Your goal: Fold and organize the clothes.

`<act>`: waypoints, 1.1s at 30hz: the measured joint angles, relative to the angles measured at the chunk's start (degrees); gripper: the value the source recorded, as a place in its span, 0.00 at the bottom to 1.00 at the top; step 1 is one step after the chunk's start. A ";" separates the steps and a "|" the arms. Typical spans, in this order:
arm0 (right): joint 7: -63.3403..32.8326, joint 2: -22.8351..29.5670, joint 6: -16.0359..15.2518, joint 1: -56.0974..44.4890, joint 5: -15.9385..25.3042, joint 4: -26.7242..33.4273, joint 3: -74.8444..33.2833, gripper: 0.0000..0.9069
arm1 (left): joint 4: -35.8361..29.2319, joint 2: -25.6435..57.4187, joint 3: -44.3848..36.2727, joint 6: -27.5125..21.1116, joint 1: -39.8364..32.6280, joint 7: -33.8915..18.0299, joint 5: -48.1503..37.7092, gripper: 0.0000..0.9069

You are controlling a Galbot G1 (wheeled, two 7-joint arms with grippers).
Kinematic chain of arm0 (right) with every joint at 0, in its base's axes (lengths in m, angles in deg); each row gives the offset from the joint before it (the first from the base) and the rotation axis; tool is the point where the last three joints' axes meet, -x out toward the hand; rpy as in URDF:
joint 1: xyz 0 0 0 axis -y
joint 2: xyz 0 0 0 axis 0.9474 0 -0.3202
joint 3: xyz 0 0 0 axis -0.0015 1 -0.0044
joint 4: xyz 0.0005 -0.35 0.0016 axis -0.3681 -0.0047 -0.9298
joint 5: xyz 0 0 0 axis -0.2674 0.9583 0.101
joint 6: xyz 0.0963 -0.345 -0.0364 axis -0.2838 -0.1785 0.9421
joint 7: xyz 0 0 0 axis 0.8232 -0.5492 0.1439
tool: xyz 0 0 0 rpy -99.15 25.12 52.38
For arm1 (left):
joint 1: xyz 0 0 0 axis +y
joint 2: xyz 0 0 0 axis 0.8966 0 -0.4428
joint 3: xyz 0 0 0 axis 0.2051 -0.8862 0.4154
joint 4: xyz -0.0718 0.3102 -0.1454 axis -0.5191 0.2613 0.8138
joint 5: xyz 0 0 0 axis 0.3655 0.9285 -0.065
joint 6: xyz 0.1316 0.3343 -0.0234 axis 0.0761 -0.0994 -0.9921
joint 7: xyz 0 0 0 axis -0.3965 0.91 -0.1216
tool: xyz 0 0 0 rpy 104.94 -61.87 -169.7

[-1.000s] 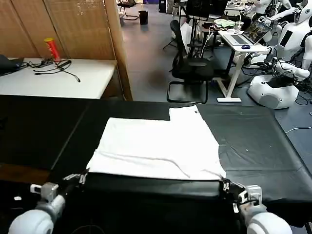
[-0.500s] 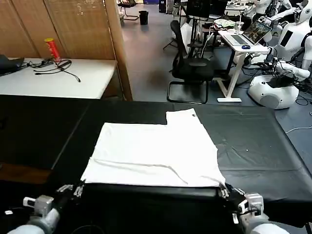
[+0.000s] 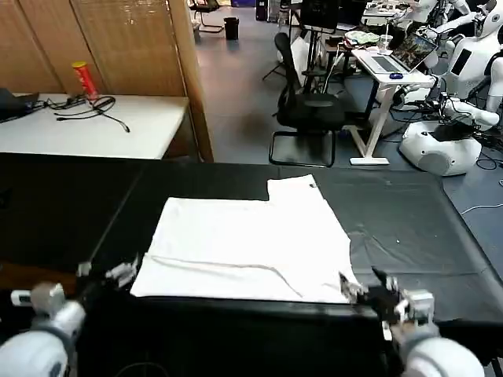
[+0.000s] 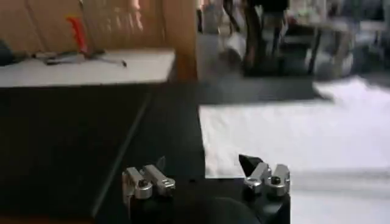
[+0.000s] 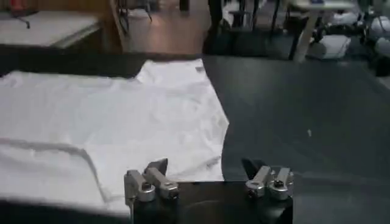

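On the black-draped bench (image 3: 409, 236), folded white T-shirt (image 3: 251, 247) lying flat, left hand (image 3: 106, 275) and right hand (image 3: 365, 287) released at its near corners.

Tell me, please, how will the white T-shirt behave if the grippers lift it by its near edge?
The white T-shirt probably hangs floppy: it lies flat with soft creases. It seems light, being thin cloth. It may slide on the black tablecloth. The left gripper and right gripper rise open from its near corners.

Both arms low and forward, left gripper (image 3: 106, 275) and right gripper (image 3: 363, 285) with fingers spread.
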 joint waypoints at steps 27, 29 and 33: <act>2.39 7.79 2.13 35.80 1.48 48.02 11.97 0.97 | 46.69 0.64 -31.79 -7.55 -47.07 4.40 0.66 0.97; 2.45 8.39 2.13 36.28 1.68 49.48 12.23 0.97 | 48.70 0.17 -32.56 -7.49 -48.40 4.87 1.12 0.97; 2.68 9.02 2.14 37.15 2.25 51.29 12.79 0.97 | 51.70 -0.38 -33.27 -7.48 -49.52 5.65 2.01 0.97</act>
